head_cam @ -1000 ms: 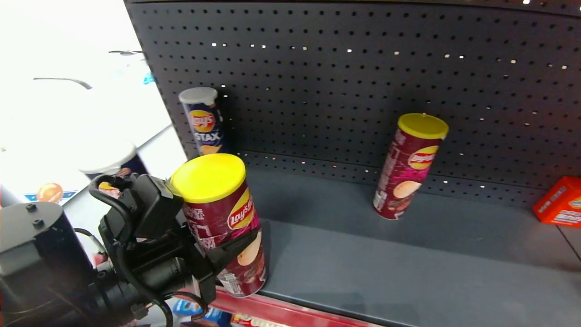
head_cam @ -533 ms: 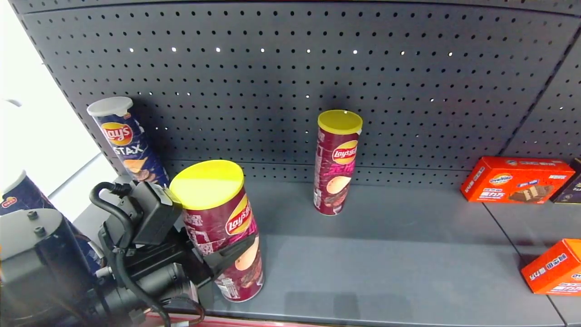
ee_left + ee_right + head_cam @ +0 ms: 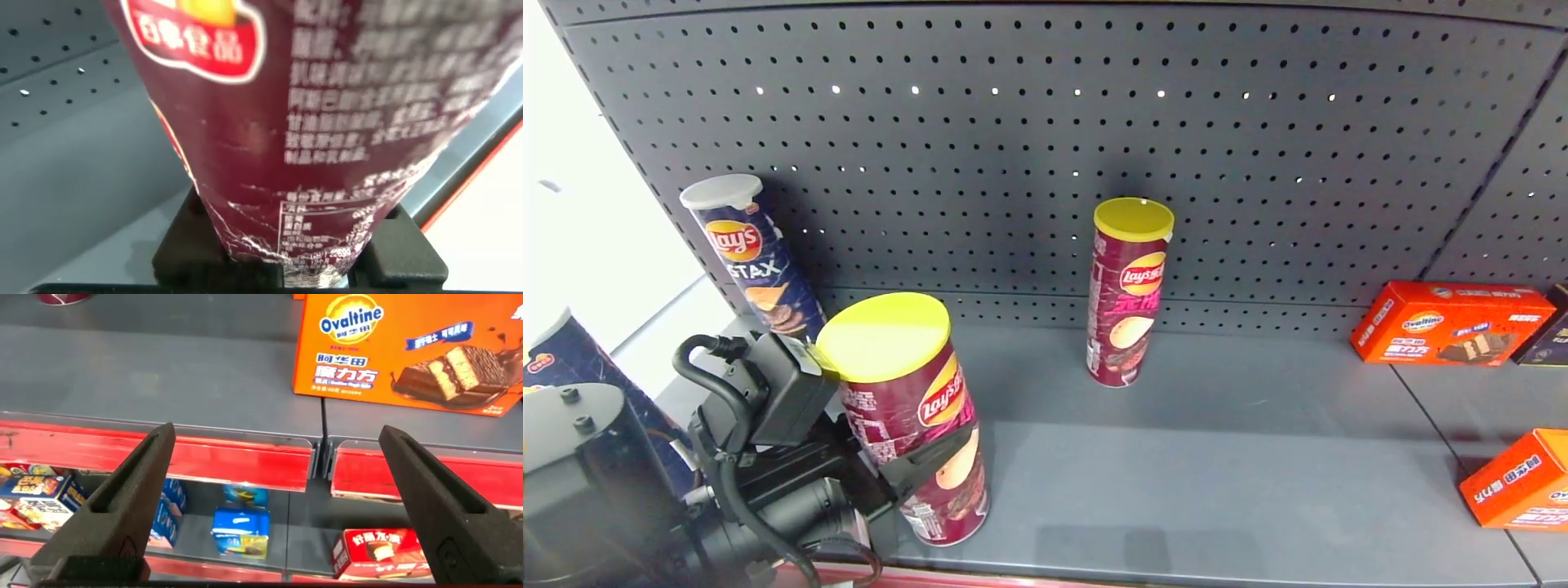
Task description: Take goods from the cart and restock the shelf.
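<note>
Near shelf (image 3: pixel 1217 474) front edge: can (image 3: pixel 890 384) is clamped by left claw (image 3: pixel 919 461); released unseated, it could be toppled off.

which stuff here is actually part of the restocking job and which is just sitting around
In the job: maroon can with yellow lid, clamped in the left gripper; grey shelf beneath it.
Just sitting: second maroon can upright at the back middle; blue can at the back left; rear orange box and front orange box on the right.
</note>
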Controlling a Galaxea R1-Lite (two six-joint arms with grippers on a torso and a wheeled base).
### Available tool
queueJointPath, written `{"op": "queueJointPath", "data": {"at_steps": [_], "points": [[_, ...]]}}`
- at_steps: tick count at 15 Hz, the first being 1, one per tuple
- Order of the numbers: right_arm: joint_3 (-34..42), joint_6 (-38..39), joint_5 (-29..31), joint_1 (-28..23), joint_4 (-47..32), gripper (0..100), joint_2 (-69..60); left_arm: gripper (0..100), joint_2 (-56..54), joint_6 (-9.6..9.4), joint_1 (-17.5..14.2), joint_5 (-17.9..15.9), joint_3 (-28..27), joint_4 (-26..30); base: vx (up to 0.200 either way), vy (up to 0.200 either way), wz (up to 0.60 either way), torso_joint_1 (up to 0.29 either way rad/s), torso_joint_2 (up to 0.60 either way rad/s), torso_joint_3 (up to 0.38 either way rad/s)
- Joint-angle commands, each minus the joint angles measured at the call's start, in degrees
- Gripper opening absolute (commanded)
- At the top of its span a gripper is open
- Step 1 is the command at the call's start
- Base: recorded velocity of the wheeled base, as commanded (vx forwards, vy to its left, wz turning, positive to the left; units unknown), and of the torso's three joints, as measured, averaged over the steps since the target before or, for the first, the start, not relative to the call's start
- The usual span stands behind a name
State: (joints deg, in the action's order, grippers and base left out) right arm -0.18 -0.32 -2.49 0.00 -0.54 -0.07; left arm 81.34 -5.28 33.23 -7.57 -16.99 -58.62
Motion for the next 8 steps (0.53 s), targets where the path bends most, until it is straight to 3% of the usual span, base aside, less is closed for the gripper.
{"op": "queueJointPath", "data": {"at_steps": [1,7,8], "points": [[-0.08,-0.03,0.03,0.09,-0.08,100,0.07,0,-0.21,0.01,-0.27,0.01,0.21,-0.17,0.0,0.0,0.0,0.0,0.0,0.0],[-0.7,-2.76,-0.59,2.02,0.18,100,3.85,0,-0.12,-0.08,-2.29,0.01,-0.06,-0.26,0.0,0.0,0.0,0.0,0.0,0.0],[-13.26,-2.76,-4.72,2.29,-0.17,100,9.74,0,-0.21,-0.08,-2.38,0.01,0.12,-0.26,0.0,0.0,0.0,0.0,0.0,0.0]]}}
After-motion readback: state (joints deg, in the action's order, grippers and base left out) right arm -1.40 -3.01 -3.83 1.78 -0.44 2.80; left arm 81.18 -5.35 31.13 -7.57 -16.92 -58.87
